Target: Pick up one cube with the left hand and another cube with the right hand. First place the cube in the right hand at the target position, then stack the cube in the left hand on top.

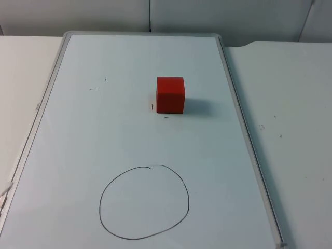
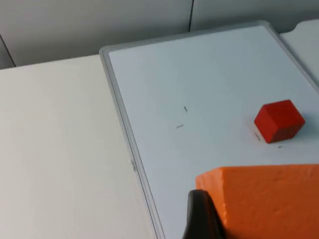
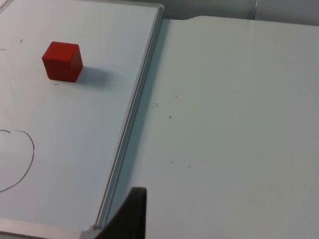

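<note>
The left gripper (image 2: 219,219) is already clutching an orange foam cube (image 2: 269,199), while the red cube (image 1: 170,95) is sitting untouched far beyond the empty hand-drawn black circle (image 1: 144,202), and the right gripper is open and empty.

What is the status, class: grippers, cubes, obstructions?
Left gripper shut on orange foam cube. Right gripper waits off-board, holding nothing. Red cube sits on whiteboard, outside drawn circle. No obstructions.

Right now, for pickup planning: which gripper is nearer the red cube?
Probably left: left gripper, holding an orange cube, over the whiteboard bearing the red cube; right gripper outside its frame.
</note>
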Controlling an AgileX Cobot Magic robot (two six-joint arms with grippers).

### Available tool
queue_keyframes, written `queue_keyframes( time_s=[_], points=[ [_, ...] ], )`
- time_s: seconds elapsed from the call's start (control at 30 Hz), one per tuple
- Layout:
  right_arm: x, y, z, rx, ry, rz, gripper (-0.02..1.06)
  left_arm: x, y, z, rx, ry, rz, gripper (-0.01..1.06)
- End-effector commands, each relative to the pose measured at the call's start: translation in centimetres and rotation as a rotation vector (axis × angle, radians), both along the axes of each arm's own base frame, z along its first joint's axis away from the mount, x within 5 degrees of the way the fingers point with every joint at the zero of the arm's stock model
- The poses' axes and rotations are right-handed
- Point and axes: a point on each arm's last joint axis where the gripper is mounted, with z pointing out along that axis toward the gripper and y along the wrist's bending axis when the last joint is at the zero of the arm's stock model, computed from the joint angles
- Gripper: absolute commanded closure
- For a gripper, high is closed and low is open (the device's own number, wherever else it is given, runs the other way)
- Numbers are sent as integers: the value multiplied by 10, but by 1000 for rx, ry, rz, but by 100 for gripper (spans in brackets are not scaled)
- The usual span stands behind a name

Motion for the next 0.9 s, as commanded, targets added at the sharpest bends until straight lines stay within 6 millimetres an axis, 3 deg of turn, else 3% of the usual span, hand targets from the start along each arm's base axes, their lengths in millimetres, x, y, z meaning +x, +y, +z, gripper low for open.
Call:
queue_keyframes(
  time_s=[0.0,0.2,0.3,0.33,0.47,0.5,0.57,0.63,0.67,0.8,0.83,0.87],
  points=[
    [0,1,1,2,-18,2,0,-15,4,-12,-5,-33,-4,77],
    [-1,4,19,17,-85,32,0,-29,8,-21,-9,-55,-4,77],
    [19,10,43,59,-97,79,0,-33,9,-19,-15,-75,-4,77],
    [19,10,43,59,-97,79,0,-33,9,-19,-15,-75,-4,77],
    [60,18,72,93,-110,155,0,-32,9,-19,-16,-74,-4,77],
    [60,18,72,93,-110,155,0,-32,9,-19,-16,-74,-4,77],
    [85,21,84,112,-103,177,0,-32,9,-19,-20,-73,-4,77],
    [122,26,93,121,-44,221,0,-32,9,-19,-20,-73,-4,77],
    [122,26,93,121,-44,221,0,-32,9,-19,-20,-73,-4,77],
    [181,33,110,148,20,278,2,-32,9,-18,-21,-78,-4,77],
    [181,33,110,148,20,278,2,-32,9,-18,-21,-78,-4,77],
    [197,36,112,151,43,290,2,-32,9,-18,-20,-78,-5,77]
  ],
)
